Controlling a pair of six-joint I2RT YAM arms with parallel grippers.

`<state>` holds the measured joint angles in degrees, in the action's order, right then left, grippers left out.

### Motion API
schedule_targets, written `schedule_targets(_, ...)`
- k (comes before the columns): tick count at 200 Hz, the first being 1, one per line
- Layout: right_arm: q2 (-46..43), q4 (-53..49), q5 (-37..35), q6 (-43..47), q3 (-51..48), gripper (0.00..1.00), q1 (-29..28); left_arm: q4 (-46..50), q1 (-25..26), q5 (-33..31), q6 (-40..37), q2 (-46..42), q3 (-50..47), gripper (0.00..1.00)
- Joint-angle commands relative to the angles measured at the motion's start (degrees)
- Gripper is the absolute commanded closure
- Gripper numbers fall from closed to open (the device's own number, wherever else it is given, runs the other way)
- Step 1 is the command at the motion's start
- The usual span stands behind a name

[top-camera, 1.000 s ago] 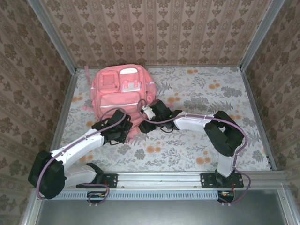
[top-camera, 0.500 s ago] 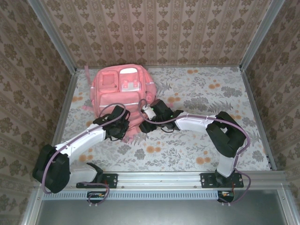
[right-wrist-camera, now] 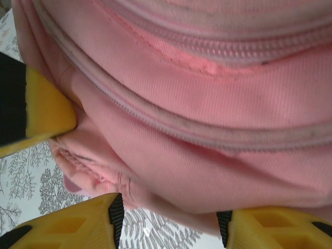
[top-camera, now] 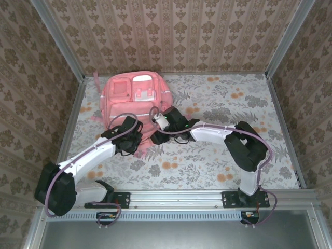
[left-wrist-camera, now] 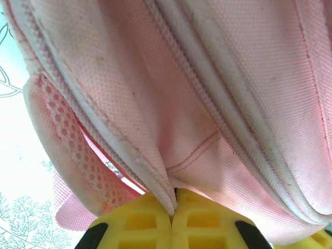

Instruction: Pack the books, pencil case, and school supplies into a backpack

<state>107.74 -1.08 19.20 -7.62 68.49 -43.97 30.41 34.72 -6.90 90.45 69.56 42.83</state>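
While my left gripper (left-wrist-camera: 174, 207) pinches a fold of the backpack (left-wrist-camera: 218, 78) (near edge), my right gripper (right-wrist-camera: 170, 224) stands open around it.

Your left arm (top-camera: 91, 155) stretches forward and inward. Your left tool (left-wrist-camera: 174, 207) is pinched tight on a fold of the backpack (left-wrist-camera: 207, 104). Your right arm (top-camera: 212, 132) folds at the elbow and reaches leftward. Your right tool (right-wrist-camera: 166, 220) has its fingers apart, straddling the same fabric.
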Motion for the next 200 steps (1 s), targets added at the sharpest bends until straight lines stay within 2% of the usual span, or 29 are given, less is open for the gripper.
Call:
schedule_targets(1, 2.3, -1.5, 2.5, 1.1, 3.7, 0.47, 0.3, 0.4, 0.0, -0.8, -1.9, -0.7, 2.9, 1.00)
schedule_targets(50, 4.6, -2.4, 4.8, 0.6, 7.9, 0.45, 1.3, -1.0, 0.0, 0.5, -2.0, 0.2, 2.3, 1.00)
schedule_targets(56, 4.7, -2.3, 5.0, 0.4, 8.2, 0.44, 1.4, -1.0, 0.0, 0.8, -2.1, 0.3, 2.3, 0.93)
schedule_targets(68, 4.7, -2.8, 5.3, 0.4, 8.8, 0.44, 1.5, -1.5, 0.0, 0.9, -2.7, 0.5, 2.4, 0.67)
schedule_targets(79, 4.5, -2.9, 5.4, 0.4, 8.6, 0.44, 1.4, -1.3, 0.0, 1.0, -3.2, 0.5, 2.8, 0.55)
schedule_targets(86, 4.2, -2.6, 5.5, 0.3, 7.9, 0.44, 1.4, -1.0, 0.0, 0.9, -3.6, 0.3, 3.0, 0.45)
schedule_targets(106, 3.3, -1.1, 5.3, 0.0, 5.7, 0.41, 1.5, 0.5, -0.3, 0.8, -5.9, -0.1, 4.8, 0.29)
schedule_targets(134, 3.7, -1.2, 5.2, 0.3, 5.1, 0.37, 1.3, 3.6, -0.9, 0.6, -9.0, -1.3, 7.6, 0.13)
schedule_targets(161, 4.8, -0.5, 4.0, 0.7, 4.4, 0.35, 0.9, 4.3, -1.5, 0.6, -11.6, -2.5, 8.7, 0.10)
schedule_targets(200, 6.6, 3.2, -1.9, 1.3, 5.0, 0.30, -0.3, 1.5, -2.0, 2.8, -11.6, -2.1, 7.0, 0.10)
